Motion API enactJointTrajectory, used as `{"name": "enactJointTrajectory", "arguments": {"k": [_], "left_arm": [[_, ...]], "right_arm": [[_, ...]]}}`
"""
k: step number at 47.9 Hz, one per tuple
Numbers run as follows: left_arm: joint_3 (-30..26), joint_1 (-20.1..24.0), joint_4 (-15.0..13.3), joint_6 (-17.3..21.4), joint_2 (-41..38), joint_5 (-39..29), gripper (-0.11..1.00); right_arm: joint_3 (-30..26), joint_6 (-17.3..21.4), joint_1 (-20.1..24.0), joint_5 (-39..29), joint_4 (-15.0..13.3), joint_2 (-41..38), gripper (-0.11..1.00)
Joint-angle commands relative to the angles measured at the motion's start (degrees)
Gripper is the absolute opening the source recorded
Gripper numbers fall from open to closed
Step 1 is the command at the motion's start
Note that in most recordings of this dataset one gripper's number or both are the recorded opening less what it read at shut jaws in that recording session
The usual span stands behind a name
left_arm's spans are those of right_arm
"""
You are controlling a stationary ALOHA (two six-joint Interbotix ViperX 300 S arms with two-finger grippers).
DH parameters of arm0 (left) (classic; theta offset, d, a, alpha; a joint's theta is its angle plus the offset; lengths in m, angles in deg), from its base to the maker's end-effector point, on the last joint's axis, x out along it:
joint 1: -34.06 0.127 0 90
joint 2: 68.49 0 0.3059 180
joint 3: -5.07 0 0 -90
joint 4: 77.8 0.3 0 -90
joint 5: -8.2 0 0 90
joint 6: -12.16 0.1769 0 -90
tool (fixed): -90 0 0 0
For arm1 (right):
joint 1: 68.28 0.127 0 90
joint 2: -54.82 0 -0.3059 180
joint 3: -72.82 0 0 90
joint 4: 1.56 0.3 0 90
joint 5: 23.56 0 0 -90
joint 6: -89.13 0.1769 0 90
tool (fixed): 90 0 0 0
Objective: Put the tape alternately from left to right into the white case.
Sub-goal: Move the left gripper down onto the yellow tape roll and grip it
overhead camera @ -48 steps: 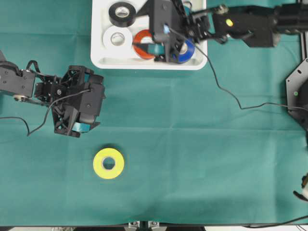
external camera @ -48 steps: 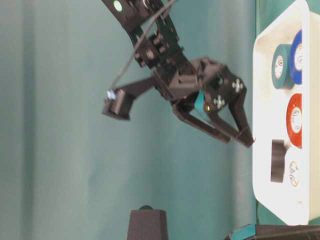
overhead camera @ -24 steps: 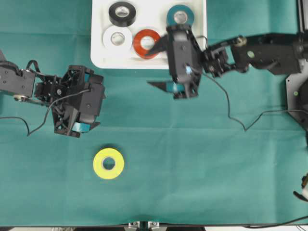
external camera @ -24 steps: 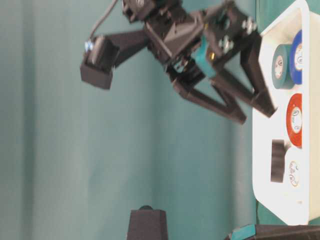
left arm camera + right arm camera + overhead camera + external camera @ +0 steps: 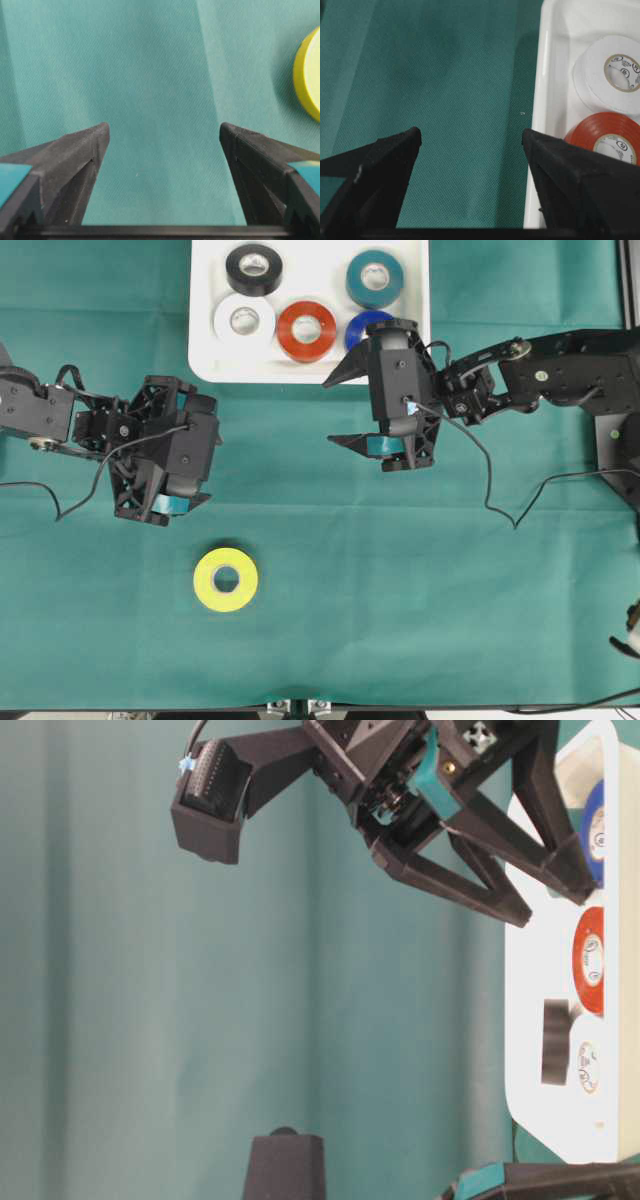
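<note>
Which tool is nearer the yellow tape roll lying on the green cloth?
Left. The left tool hovers just above-left of the yellow tape roll; the right tool sits beside the white plastic case.

Overhead view looking down, sideways table-level view, two close wrist views

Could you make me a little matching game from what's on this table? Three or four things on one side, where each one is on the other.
Things:
1. yellow tape roll
2. black tape roll
3. right pincer
4. left pincer

Places:
A. far corner of the glossy white plastic tray
B. open, just outside the tray's near rim
C. alone on the green cloth
D. open, above the cloth near the yellow roll

Pairs: 1-C, 2-A, 3-B, 4-D
</note>
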Motion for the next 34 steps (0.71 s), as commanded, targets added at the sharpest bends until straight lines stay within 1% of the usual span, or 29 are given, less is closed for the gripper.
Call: {"name": "enactJointTrajectory", "arguments": {"k": [1,7,14,22,27,34], "left_arm": [[-1.32,-0.88,-0.09,-0.62,1.23,0.79,0.65],[-1.32,-2.11,-0.09,-3.78,1.14,1.05,0.65],[-1.41,-4.39,-0.09,-8.0,0.79,1.58,0.65],[-1.85,-7.29,-0.09,-11.78,-0.18,3.08,0.65],[-2.72,-8.79,-0.09,-13.54,-1.32,3.96,0.65],[-4.83,-10.55,-0.09,-14.77,-4.22,4.13,0.65]], "right_arm": [[-0.7,0.0,0.09,0.18,0.09,1.41,0.89],[-0.53,0.0,0.09,0.18,0.18,1.41,0.88],[-0.53,0.0,0.18,0.18,0.09,1.41,0.88],[-0.53,0.0,0.18,0.18,0.09,1.41,0.88],[-0.7,-0.09,0.18,0.18,0.0,1.41,0.88],[-0.7,-0.09,0.18,0.18,0.0,1.23,0.88]]}}
